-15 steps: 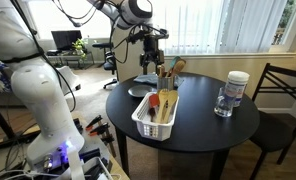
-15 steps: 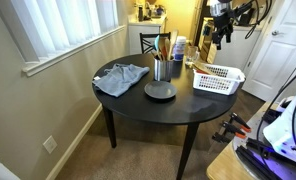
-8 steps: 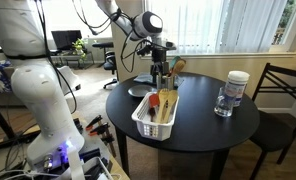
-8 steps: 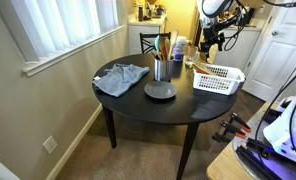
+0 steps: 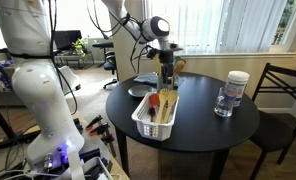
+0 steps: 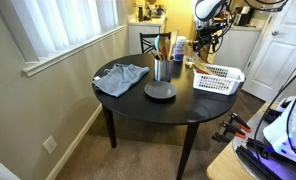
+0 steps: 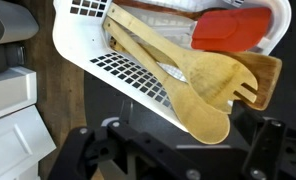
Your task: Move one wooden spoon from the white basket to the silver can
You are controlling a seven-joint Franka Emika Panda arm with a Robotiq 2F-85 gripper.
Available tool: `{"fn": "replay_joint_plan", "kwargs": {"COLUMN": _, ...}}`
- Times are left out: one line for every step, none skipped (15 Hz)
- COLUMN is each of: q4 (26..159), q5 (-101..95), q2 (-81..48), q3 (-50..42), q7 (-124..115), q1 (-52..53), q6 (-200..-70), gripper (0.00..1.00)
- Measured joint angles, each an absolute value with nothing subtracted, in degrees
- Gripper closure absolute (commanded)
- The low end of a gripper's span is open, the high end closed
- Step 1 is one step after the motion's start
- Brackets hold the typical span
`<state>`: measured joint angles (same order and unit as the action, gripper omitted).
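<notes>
- Round black table (image 5: pixel 203 120), window blinds (image 5: pixel 218 25) behind, chair (image 5: pixel 283 90) at 3 o'clock.
- My claw (image 5: pixel 168 70), spread, has swung toward the white basket (image 5: pixel 154 122) since a second ago.

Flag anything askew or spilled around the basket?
Nothing spilled. In the wrist view, the wooden spoons poke head-first past the rim of the white basket; a red spatula lies in there too. Untidy, not damaged.

Arm (image 5: pixel 126 20): single, white with black joints, enters from upper edge in both exterior views, elbow high. Wrist (image 5: pixel 158 27): bent downward. Hand (image 5: pixel 166 62): dark, pointing down at a tilt, held aloft. Wrist view: fingers (image 7: pixel 88 150) at lower edge, spread wide apart, gripping nothing.
</notes>
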<state>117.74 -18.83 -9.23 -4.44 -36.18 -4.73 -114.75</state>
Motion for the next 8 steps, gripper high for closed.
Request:
{"fn": "replay_joint_plan", "kwargs": {"q4": 117.2, "q5": -18.8, "q2": -10.0, "q3": -4.8, "q7": -38.5, "q1": -4.5, "q6": -115.1, "gripper": 0.00}}
{"fn": "replay_joint_plan", "kwargs": {"q4": 116.5, "q5": -18.8, "q2": -10.8, "q3": -5.2, "q7": -41.0, "q1": -4.2, "q6": -115.3, "gripper": 0.00}}
{"fn": "replay_joint_plan", "kwargs": {"q4": 115.8, "q5": -18.8, "q2": -11.7, "q3": -5.5, "q7": -43.3, "q1": -4.0, "q6": -115.3, "gripper": 0.00}}
{"fn": "replay_joint_plan", "kwargs": {"q4": 115.0, "q5": -18.8, "q2": -12.8, "q3": -5.8, "q7": -45.5, "q1": -3.7, "q6": -115.3, "gripper": 0.00}}
{"fn": "replay_joint_plan", "kwargs": {"q4": 114.3, "q5": -18.8, "q2": -13.9, "q3": -6.1, "q7": -47.6, "q1": -3.4, "q6": -115.3, "gripper": 0.00}}
{"fn": "replay_joint_plan", "kwargs": {"q4": 113.5, "q5": -18.8, "q2": -15.0, "q3": -6.4, "q7": -49.5, "q1": -3.1, "q6": -115.3, "gripper": 0.00}}
{"fn": "replay_joint_plan", "kwargs": {"q4": 112.7, "q5": -18.9, "q2": -16.1, "q3": -6.7, "q7": -51.3, "q1": -2.7, "q6": -115.3, "gripper": 0.00}}
{"fn": "replay_joint_plan", "kwargs": {"q4": 111.9, "q5": -18.9, "q2": -17.2, "q3": -7.0, "q7": -52.9, "q1": -2.4, "q6": -115.3, "gripper": 0.00}}
